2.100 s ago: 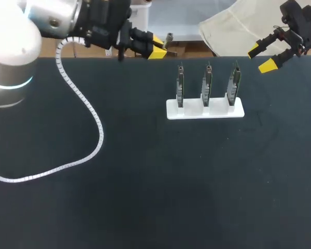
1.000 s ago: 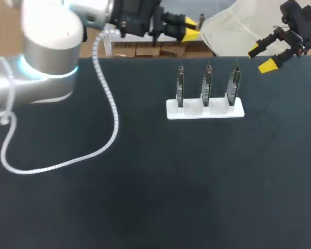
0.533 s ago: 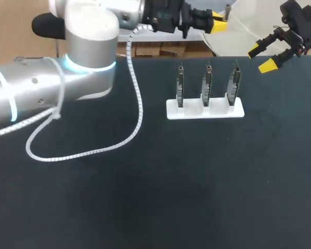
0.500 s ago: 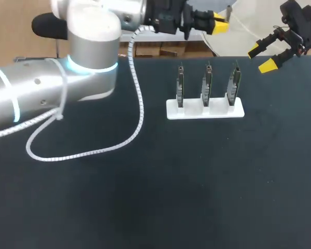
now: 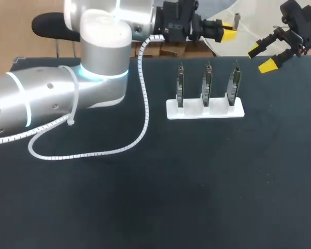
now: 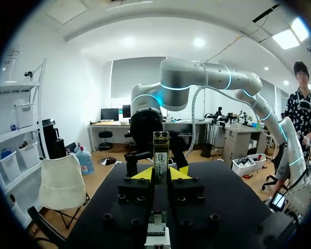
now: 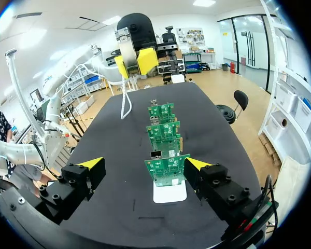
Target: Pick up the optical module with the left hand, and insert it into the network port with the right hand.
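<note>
Three green circuit boards (image 5: pixel 208 83) upright in a row, slotted side by side into a white base (image 5: pixel 205 111) on the black table (image 5: pixel 197 197). On the boards, network ports too small to single out.

Well to the left of the base, left arm (image 5: pixel 57 98), extended round beyond the base's far side. Beyond the base, level with its right-hand end, left gripper (image 5: pixel 229 34), tips pointing to the right. Fingers clamped from two sides on the optical module (image 6: pixel 161 153): module upright between the yellow tips, standing out past them, label side toward the wrist camera. Same module in the head view as a small grey stub just past the tips, beyond the base's right-hand end.

To the right of the base and slightly beyond it, right gripper (image 5: pixel 260 57), apart from it. Fingers spread wide, touching neither boards nor base. From the right wrist, boards lined up one behind another ahead of the gripper, faces toward the camera, nearest board framed by the two yellow tips. Past the farthest board, left gripper with yellow tips close together.

White spiral-wrapped cable (image 5: pixel 143 98) hanging from the left arm in a loop above the table, well to the left of the base.
</note>
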Tool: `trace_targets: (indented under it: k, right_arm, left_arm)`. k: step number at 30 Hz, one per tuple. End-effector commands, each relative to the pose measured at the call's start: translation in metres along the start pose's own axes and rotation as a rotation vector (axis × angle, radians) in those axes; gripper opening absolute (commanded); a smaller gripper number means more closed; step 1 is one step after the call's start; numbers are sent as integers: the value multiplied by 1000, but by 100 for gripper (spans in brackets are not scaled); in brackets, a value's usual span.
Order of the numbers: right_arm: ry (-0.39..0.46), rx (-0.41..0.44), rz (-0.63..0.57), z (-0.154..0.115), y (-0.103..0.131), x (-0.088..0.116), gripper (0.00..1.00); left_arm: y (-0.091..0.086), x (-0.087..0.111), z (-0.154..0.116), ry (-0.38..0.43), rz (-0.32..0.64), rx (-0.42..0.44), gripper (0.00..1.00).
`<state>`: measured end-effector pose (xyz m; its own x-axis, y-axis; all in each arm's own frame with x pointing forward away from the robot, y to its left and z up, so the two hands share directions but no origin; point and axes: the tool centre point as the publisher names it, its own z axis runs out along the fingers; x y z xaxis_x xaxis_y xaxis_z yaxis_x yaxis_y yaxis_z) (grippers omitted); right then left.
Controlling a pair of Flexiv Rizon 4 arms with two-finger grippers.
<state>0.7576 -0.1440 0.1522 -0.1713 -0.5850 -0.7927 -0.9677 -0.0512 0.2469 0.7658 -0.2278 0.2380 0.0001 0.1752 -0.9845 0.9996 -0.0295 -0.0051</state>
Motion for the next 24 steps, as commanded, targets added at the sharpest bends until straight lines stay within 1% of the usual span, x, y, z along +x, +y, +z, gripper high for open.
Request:
trace_targets:
  k: [1,9,12,19,24]
  right_arm:
    - [0,1,0,0,0,0,100]
    - [0,1,0,0,0,0,100]
    - [0,1,0,0,0,0,100]
    - [0,1,0,0,0,0,100]
    - [0,1,0,0,0,0,100]
  left_arm:
    - [-3,1,-1,-3,2,-7,0]
    - [-3,1,-1,-3,2,-7,0]
    - [-5,1,-6,-3,-8,-18,0]
    - [-6,1,-8,-5,-32,-36,0]
    - [-6,5,0,-6,-47,-29,0]
